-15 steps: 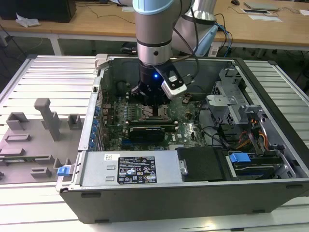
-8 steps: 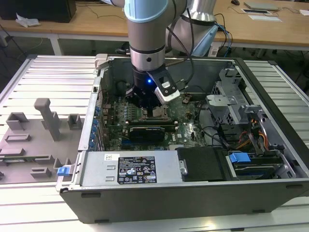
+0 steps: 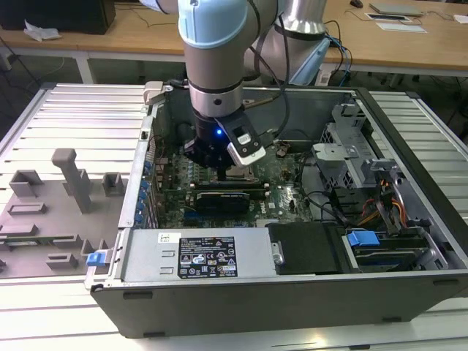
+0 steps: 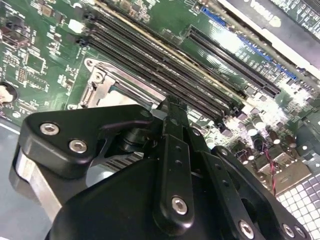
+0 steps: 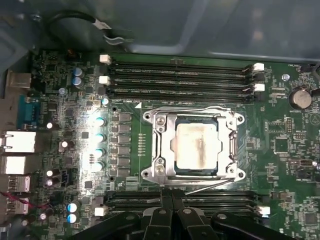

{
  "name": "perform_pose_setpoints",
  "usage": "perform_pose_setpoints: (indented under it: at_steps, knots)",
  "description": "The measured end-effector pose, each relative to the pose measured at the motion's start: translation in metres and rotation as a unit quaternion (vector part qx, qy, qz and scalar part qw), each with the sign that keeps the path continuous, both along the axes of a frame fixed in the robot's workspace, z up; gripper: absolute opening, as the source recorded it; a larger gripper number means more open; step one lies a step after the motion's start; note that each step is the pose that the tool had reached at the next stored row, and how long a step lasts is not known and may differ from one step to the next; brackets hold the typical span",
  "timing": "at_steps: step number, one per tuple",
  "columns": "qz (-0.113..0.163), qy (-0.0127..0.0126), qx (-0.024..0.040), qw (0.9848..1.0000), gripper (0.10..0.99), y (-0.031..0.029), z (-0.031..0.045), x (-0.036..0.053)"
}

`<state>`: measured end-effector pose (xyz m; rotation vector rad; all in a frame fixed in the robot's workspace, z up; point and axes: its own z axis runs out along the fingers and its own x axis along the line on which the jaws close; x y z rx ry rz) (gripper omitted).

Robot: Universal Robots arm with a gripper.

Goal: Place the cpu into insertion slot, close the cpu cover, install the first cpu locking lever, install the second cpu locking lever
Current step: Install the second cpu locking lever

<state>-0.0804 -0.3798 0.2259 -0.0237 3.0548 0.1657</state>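
Note:
In the first wrist view the cpu, a pale silvery square, lies in the insertion slot, whose dark rim shows around it. The cpu cover lies flat over the chip's edges. One thin locking lever runs along the side by the memory slots. A second lever slants along the side nearest my gripper, whose fingers are pressed together with nothing seen between them. In the second wrist view the fingertips stand at the edge of the socket frame. In the exterior view the gripper is down inside the case over the motherboard.
Long black memory slots flank the socket on two sides. A black card, a labelled power supply and a drive bay with a blue tab fill the open case. A grey fixture tray lies at the exterior view's left.

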Motion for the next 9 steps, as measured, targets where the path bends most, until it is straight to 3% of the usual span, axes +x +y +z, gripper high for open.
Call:
perform_pose_setpoints:
  at_steps: [9]
  knots:
    - [0.000,0.0000,0.0239,0.9997,0.106,-0.0088,-0.0095,-0.0069]
